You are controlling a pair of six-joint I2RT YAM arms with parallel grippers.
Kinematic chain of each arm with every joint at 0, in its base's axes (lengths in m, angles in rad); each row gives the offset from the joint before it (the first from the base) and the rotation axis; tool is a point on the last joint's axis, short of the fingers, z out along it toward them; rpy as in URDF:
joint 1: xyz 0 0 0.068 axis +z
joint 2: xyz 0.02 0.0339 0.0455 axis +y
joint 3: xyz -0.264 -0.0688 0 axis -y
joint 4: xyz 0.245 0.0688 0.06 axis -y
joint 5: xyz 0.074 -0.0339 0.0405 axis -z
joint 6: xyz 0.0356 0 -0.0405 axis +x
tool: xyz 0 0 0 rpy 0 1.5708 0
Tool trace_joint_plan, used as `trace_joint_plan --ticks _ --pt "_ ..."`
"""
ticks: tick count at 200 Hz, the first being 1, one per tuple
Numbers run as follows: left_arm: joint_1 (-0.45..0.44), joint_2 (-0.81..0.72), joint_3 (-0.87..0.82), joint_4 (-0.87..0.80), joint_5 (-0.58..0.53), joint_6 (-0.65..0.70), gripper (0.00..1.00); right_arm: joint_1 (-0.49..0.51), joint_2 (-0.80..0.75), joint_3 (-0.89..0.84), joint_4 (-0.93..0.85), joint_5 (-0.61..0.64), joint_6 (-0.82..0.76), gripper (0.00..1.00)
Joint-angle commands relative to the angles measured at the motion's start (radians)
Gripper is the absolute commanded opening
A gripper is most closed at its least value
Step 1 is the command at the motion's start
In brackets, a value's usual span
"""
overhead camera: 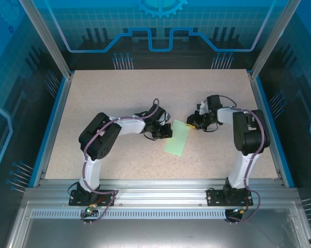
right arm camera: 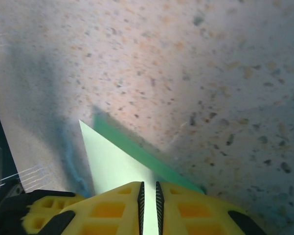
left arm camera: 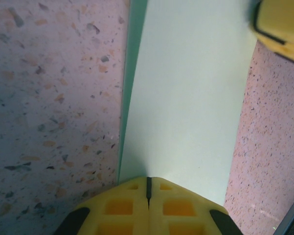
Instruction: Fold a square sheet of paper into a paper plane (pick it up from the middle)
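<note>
The square sheet of paper (overhead camera: 177, 138) lies on the table as a pale mint-green oblong, folded over, between the two grippers. My left gripper (overhead camera: 168, 132) is shut, its yellow tips (left arm camera: 148, 182) meeting at the left long edge of the paper (left arm camera: 186, 98), with a darker green lower layer showing along the left side. My right gripper (overhead camera: 190, 123) is at the sheet's far right corner. In the right wrist view its jaws (right arm camera: 148, 188) stand a thin gap apart with the pale paper (right arm camera: 112, 164) running between them, and a pointed corner sticks out ahead.
The speckled beige tabletop (overhead camera: 124, 98) spreads around the paper, bounded by blue edge strips and an aluminium frame (overhead camera: 155, 188) at the near side. The right gripper's yellow finger (left arm camera: 279, 24) shows at the top right of the left wrist view.
</note>
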Motion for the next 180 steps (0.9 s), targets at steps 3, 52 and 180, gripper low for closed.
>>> trace_joint_plan --ticks 3,52,180 --pt "-0.009 0.054 -0.005 -0.11 -0.036 0.027 0.0 -0.017 0.027 -0.008 -0.026 0.023 -0.018 0.17" --pt "-0.01 0.053 -0.006 -0.118 -0.038 0.032 0.0 0.01 0.011 0.06 -0.149 0.137 -0.03 0.18" --pt "-0.012 0.051 -0.01 -0.096 -0.025 0.016 0.0 -0.011 0.031 0.059 -0.116 0.085 0.036 0.18"
